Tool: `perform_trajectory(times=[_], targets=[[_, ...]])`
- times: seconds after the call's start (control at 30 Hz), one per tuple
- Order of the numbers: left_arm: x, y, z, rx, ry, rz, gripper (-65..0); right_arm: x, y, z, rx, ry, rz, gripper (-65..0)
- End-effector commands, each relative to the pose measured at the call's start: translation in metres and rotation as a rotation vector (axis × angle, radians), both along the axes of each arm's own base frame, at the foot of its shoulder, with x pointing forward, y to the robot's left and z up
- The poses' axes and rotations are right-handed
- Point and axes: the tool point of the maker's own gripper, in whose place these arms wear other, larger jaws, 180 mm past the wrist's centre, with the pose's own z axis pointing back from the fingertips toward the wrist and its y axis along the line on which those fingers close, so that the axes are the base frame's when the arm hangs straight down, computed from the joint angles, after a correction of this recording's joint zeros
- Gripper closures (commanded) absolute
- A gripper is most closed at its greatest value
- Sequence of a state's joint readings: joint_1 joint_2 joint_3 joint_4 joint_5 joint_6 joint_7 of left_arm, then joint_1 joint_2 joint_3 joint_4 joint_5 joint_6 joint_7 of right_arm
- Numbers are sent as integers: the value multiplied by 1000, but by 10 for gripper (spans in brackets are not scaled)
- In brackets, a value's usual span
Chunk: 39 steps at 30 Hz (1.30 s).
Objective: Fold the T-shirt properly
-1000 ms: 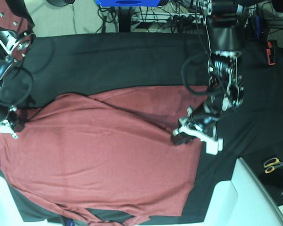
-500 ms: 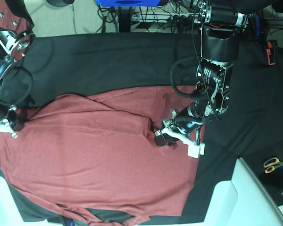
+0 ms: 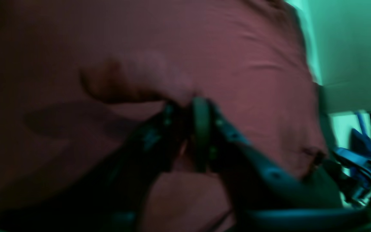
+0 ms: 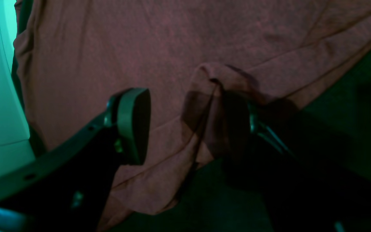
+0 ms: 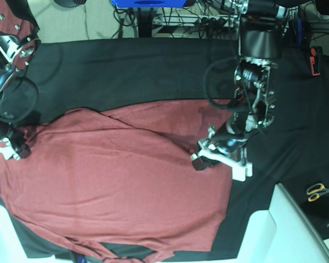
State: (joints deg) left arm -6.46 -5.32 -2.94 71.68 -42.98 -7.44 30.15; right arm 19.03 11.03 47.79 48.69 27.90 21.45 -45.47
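T-shirt (image 5: 115,181) pinched in left gripper (image 5: 200,160)

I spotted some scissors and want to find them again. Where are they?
The scissors lie at the far right edge of the base view on the black tablecloth, beside the white block and right of the T-shirt.

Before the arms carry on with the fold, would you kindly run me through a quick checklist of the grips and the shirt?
1. Left gripper jaws shut on the T-shirt: ok, a pinch of fabric bunches at the tips.
2. Right gripper holding fabric: not ok, jaws open, a raised fold only lies between them.
3. Shirt lying flat: not ok, diagonal creases run across the body.
4. Shirt fully on the black tablecloth: not ok, its lower edge reaches the cloth's border.
5. Scissors apart from the shirt: ok.
6. Sleeve positions: cannot tell.
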Motion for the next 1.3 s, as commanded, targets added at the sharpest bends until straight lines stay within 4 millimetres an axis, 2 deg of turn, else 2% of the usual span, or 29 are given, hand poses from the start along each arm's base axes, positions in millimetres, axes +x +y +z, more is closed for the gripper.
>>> perform_trajectory(times=[0.0,0.2,0.3,0.4,0.5,0.57,0.63,0.73,0.77,0.87,0.93,1.1,1.27], targets=[[14,0,21,-15,-66,4,-222,14,-12,19,-24,-61,-15,-353],[17,4,30,-1,-92,2,-457,15,-8,19,-11,-71,-14,-353],[19,6,47,10,-139,-5,-513,13,-12,26,32,-119,-48,-353],[4,10,60,36,-181,-16,-481,3,-24,44,19,-195,-80,-353],[-27,21,61,49,-179,6,-369,-14,-32,56,3,-242,-106,-351],[-51,26,54,73,-154,2,-265,-29,-37,47,20,-222,-140,-351],[-71,34,45,109,-121,-16,-184,-46,-48,29,62,-172,-223,-353],[-92,53,31,160,-69,-28,-104,-57,-54,7,113,-144,-302,-354],[-97,55,28,167,-56,-29,-92,-60,-63,5,103,-137,-317,-354],[-106,59,20,177,-27,-37,-89,-51,-62,-4,111,-127,-322,-354],[-115,59,14,178,-2,-40,-92,-52,-71,-8,106,-120,-347,-354],[-127,59,1,163,41,-33,-92,-37,-83,-11,140,-132,-388,-354],[-132,61,-11,30,93,22,-94,-22,-90,-9,171,-155,-416,-354]])
